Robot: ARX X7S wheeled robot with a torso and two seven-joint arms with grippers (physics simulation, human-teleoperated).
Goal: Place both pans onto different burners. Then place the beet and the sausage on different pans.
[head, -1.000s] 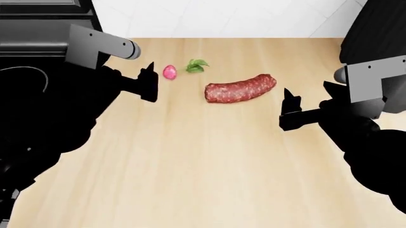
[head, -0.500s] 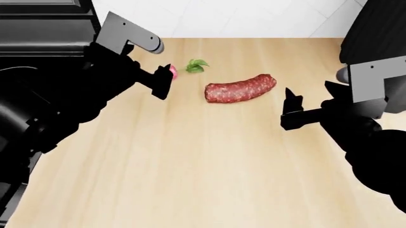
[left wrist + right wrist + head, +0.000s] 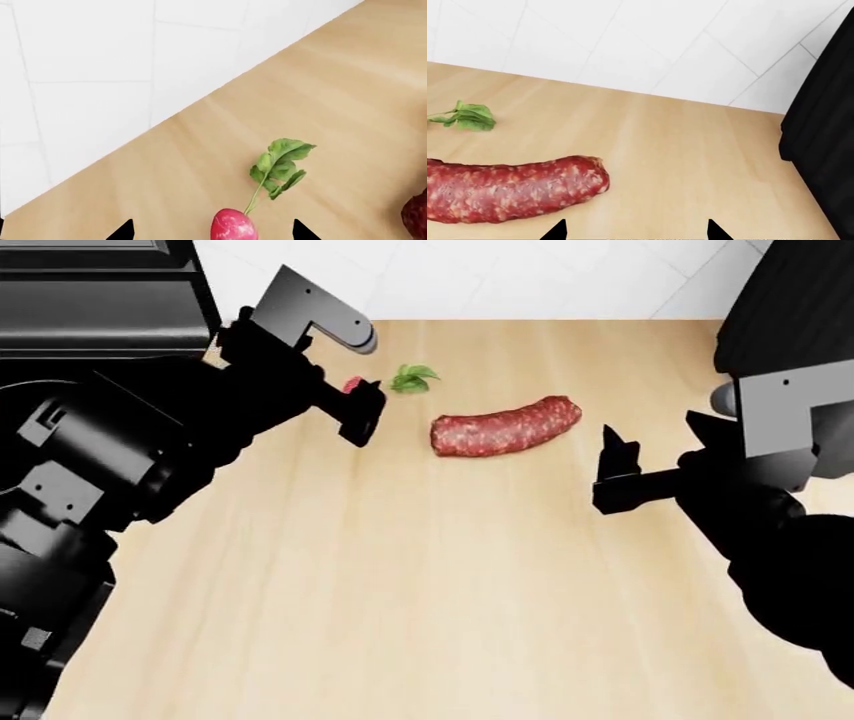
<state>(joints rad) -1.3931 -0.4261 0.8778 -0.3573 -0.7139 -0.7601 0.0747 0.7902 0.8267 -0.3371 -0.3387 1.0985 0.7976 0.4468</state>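
Note:
The beet [image 3: 352, 384] lies on the wooden counter near the back wall, its green leaves [image 3: 414, 378] pointing right. My left gripper [image 3: 359, 408] stands open around it; in the left wrist view the pink root [image 3: 233, 226] sits between the two fingertips [image 3: 125, 231], untouched, with my gripper [image 3: 213, 233] wide apart. The sausage [image 3: 507, 426] lies right of the beet, also visible in the right wrist view as the sausage [image 3: 507, 190]. My right gripper [image 3: 615, 478] is open, right of the sausage's end and apart from it, and shows empty [image 3: 635, 231]. A black pan shows in part at the left edge, behind my left arm.
A black appliance [image 3: 94, 300] fills the back left corner, partly behind my left arm. A tall black object [image 3: 787, 300] stands at the back right and shows again as a black object [image 3: 820, 125]. A white tiled wall [image 3: 507, 275] runs behind the wooden counter [image 3: 427, 590].
My left gripper has travelled right and toward the back wall, and its fingers now straddle the beet. The right gripper has barely moved. The sausage and beet lie where they were.

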